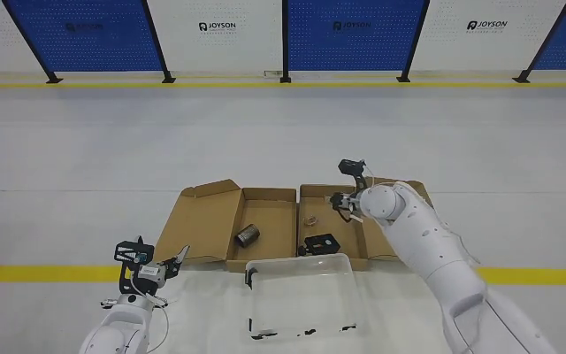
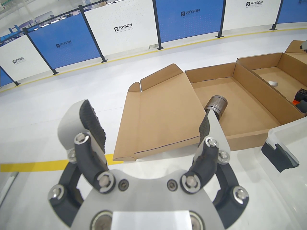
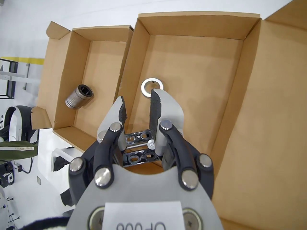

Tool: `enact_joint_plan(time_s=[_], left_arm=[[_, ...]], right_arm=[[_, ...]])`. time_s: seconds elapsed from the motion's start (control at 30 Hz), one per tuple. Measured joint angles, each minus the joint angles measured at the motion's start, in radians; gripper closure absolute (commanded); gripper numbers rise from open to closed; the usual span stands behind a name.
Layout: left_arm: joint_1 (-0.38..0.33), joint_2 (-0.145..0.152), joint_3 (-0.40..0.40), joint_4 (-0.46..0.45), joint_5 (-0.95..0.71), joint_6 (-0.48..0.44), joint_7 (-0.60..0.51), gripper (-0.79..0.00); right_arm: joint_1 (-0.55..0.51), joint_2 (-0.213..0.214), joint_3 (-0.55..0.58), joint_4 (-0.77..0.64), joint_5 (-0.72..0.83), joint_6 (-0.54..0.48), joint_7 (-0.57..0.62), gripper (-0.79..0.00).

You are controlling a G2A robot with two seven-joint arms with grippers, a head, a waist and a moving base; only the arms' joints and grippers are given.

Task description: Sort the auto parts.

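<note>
Two open cardboard boxes stand side by side. The left box (image 1: 270,194) holds a steel cylinder bearing (image 1: 248,234) (image 2: 215,105) (image 3: 79,96) lying on its side. The right box (image 1: 320,189) (image 3: 191,26) holds a flat metal ring (image 1: 310,220) (image 3: 152,87) (image 2: 273,83) and a black slotted bracket (image 1: 319,242) (image 3: 139,147). My right gripper (image 1: 344,205) (image 3: 138,102) hangs open above the right box, over the bracket and ring, with nothing between its fingers. My left gripper (image 1: 178,257) (image 2: 147,118) is wide open and empty, near the left box's flattened lid.
A clear plastic bin (image 1: 301,296) (image 2: 283,132) with black handles sits in front of the boxes, nearest me. The left box's lid (image 2: 158,113) lies flat to the left and the right box's lid (image 3: 271,111) lies flat to the right. Blue and white panels stand far behind.
</note>
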Motion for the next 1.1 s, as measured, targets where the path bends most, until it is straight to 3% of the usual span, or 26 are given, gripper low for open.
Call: enact_joint_plan(time_s=[0.1, 0.17, 0.27, 0.5, 0.57, 0.6, 0.67, 0.77, 1.0, 1.1], left_arm=[[0.0, 0.0, 0.0, 0.0, 0.0, 0.0, 0.0, -0.785], [0.0, 0.0, 0.0, 0.0, 0.0, 0.0, 0.0, -0.785], [0.0, 0.0, 0.0, 0.0, 0.0, 0.0, 0.0, -0.785], [0.0, 0.0, 0.0, 0.0, 0.0, 0.0, 0.0, -0.785], [0.0, 0.0, 0.0, 0.0, 0.0, 0.0, 0.0, -0.785], [0.0, 0.0, 0.0, 0.0, 0.0, 0.0, 0.0, -0.785], [0.0, 0.0, 0.0, 0.0, 0.0, 0.0, 0.0, -0.785], [0.0, 0.0, 0.0, 0.0, 0.0, 0.0, 0.0, -0.785], [0.0, 0.0, 0.0, 0.0, 0.0, 0.0, 0.0, -0.785], [0.0, 0.0, 0.0, 0.0, 0.0, 0.0, 0.0, -0.785]], right_arm=[[-0.021, 0.013, 0.02, -0.045, -0.011, -0.049, -0.017, -0.182], [-0.05, 0.029, 0.041, -0.101, -0.022, -0.096, -0.026, -0.231], [-0.116, 0.063, 0.094, -0.214, -0.032, -0.187, -0.026, -0.225], [-0.387, 0.173, 0.313, -0.58, -0.035, -0.499, 0.026, -0.203], [-0.483, 0.199, 0.39, -0.686, -0.029, -0.579, 0.009, 0.0], [-0.524, 0.208, 0.422, -0.726, -0.022, -0.615, -0.012, 0.0], [-0.614, 0.225, 0.495, -0.796, -0.008, -0.68, -0.068, -0.123], [-0.717, 0.239, 0.576, -0.855, -0.005, -0.726, -0.152, -0.212], [-0.847, 0.255, 0.69, -0.842, 0.057, -0.806, -0.28, -0.212], [-0.869, 0.258, 0.71, -0.809, 0.086, -0.839, -0.309, -0.256]])
